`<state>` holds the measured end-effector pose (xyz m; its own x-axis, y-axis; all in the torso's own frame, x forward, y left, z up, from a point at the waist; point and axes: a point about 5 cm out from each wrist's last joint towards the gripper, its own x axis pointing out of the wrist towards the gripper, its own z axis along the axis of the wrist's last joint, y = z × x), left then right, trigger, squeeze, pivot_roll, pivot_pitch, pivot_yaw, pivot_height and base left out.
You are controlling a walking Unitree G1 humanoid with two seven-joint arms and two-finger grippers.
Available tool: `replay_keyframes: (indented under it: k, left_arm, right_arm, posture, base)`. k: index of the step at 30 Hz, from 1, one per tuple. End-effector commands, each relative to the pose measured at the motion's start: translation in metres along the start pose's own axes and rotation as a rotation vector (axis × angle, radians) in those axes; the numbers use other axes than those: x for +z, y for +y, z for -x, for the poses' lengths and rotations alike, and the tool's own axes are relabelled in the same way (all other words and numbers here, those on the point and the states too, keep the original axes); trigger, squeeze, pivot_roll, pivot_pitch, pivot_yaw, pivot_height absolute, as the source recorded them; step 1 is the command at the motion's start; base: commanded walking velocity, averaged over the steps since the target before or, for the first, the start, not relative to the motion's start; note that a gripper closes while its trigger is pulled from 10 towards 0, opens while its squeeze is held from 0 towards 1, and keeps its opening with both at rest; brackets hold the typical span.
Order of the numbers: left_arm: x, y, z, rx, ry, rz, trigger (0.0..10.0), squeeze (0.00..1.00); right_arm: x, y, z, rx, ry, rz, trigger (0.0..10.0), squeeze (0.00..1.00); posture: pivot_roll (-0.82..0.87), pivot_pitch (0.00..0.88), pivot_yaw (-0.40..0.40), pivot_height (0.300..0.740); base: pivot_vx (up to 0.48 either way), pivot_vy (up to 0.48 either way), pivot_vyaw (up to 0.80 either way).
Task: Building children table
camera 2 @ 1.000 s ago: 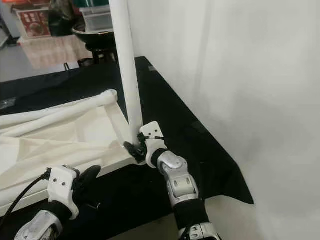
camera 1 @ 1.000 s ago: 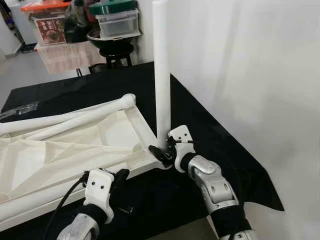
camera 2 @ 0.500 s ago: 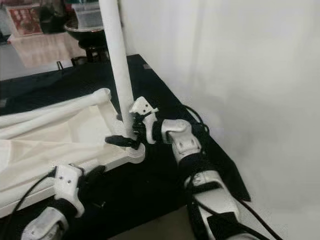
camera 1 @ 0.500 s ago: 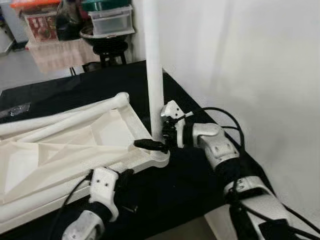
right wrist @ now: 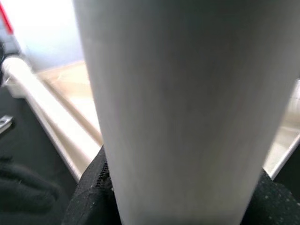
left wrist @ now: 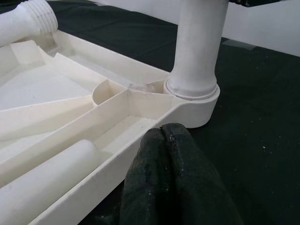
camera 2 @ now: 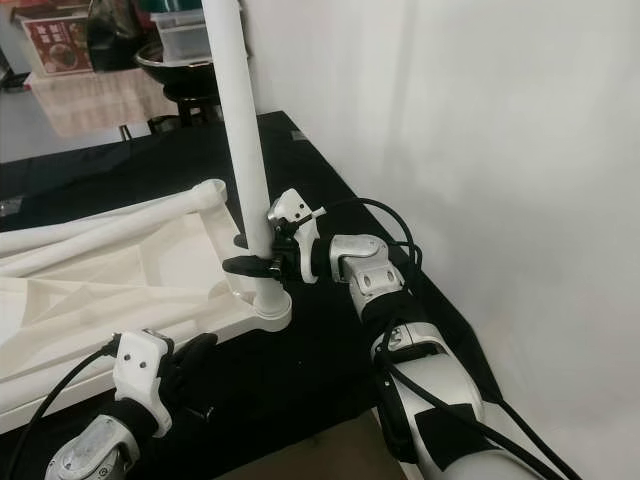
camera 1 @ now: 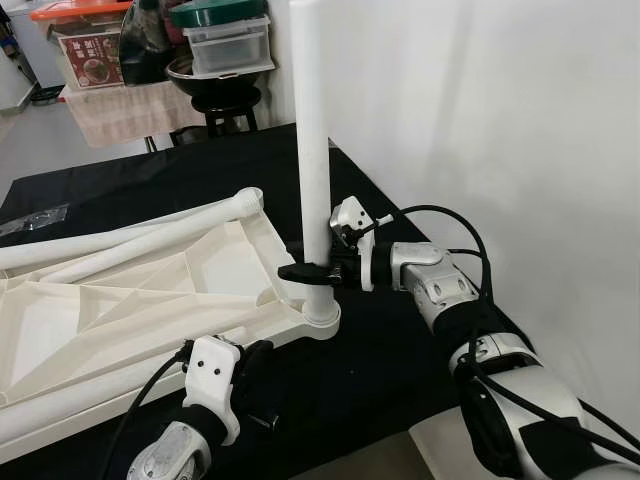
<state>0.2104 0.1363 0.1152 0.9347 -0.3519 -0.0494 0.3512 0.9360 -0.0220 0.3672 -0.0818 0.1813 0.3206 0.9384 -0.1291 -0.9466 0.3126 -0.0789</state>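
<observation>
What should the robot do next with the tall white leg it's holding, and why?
Probably keep twisting the leg into the corner socket. The right gripper is clamped around the leg just above the socket, and the leg stands upright in it. The left gripper rests shut by the edge of the upturned tabletop, which may steady it. I cannot tell whether the leg is fully seated.

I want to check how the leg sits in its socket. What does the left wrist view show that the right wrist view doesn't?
The left wrist view shows the corner socket of the upturned tabletop with the leg seated upright in it, a loose leg with a threaded end, and the left gripper shut by the tabletop's edge. The right wrist view shows the right gripper's fingers clasping the leg. Both share the upright leg.
</observation>
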Motion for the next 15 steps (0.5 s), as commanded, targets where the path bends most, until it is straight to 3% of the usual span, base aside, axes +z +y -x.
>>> replay_keyframes:
  k: [1,2,3,4,6,7,8,9,10,14,15]
  left_arm:
    - [-0.003,0.001,0.002,-0.002,0.018,0.013,10.0,0.00]
    - [-0.002,0.003,0.002,0.000,0.017,0.014,10.0,0.00]
    - [-0.002,0.003,0.002,0.000,0.017,0.014,10.0,0.00]
    - [-0.002,0.004,0.002,0.006,0.016,0.012,10.0,0.00]
    - [-0.002,0.004,0.002,0.006,0.016,0.012,10.0,0.00]
    - [-0.001,0.005,0.002,0.011,0.015,0.010,10.0,0.00]
    - [-0.001,0.005,0.002,0.011,0.015,0.010,10.0,0.00]
    - [-0.002,0.006,0.002,0.014,0.017,0.006,10.0,0.00]
    - [-0.002,0.007,0.001,0.017,0.020,0.001,10.0,0.00]
    - [-0.002,0.008,-0.001,0.010,0.025,0.007,10.0,0.00]
    - [-0.002,0.008,-0.002,0.019,0.024,0.003,10.0,0.00]
  right_arm:
    - [-0.011,0.005,0.000,-0.048,0.016,-0.016,0.0,0.00]
    - [-0.020,0.015,0.001,-0.125,0.035,-0.021,0.0,0.00]
    - [-0.020,0.015,0.001,-0.125,0.035,-0.021,0.0,0.00]
    - [-0.031,0.021,-0.001,-0.471,0.067,-0.017,0.0,0.00]
    - [-0.031,0.021,-0.001,-0.471,0.067,-0.017,0.0,0.00]
    - [-0.039,0.037,0.000,-0.671,0.063,-0.059,0.0,0.00]
    - [-0.039,0.037,0.000,-0.671,0.063,-0.059,0.0,0.00]
    - [-0.036,0.053,-0.006,-0.688,0.048,-0.018,0.0,0.00]
    - [-0.035,0.056,-0.013,-0.666,0.042,-0.025,0.0,0.00]
    - [-0.040,0.058,-0.027,-0.548,0.067,-0.038,0.0,0.00]
    - [-0.044,0.058,-0.031,-0.542,0.091,-0.034,6.1,0.00]
  posture:
    - [-0.02,0.037,0.011,0.740]
    - [-0.03,0.044,0.010,0.740]
    - [-0.03,0.044,0.010,0.740]
    - [-0.04,0.051,0.011,0.740]
    - [-0.04,0.051,0.011,0.740]
    - [-0.04,0.049,0.011,0.740]
    - [-0.04,0.049,0.011,0.740]
    - [-0.06,0.041,0.029,0.740]
    - [-0.04,0.033,0.017,0.740]
    - [-0.03,0.029,0.004,0.740]
    - [-0.03,0.028,0.003,0.740]
  base:
    - [0.000,0.000,0.00]
    - [0.000,0.000,0.00]
    - [0.000,0.000,0.00]
    - [0.000,0.000,0.00]
    - [0.000,0.000,0.00]
    - [0.000,0.000,0.00]
    - [0.000,0.000,0.00]
    - [0.000,0.000,0.00]
    - [0.000,0.000,0.00]
    - [0.000,0.000,0.00]
    - [0.000,0.000,0.00]
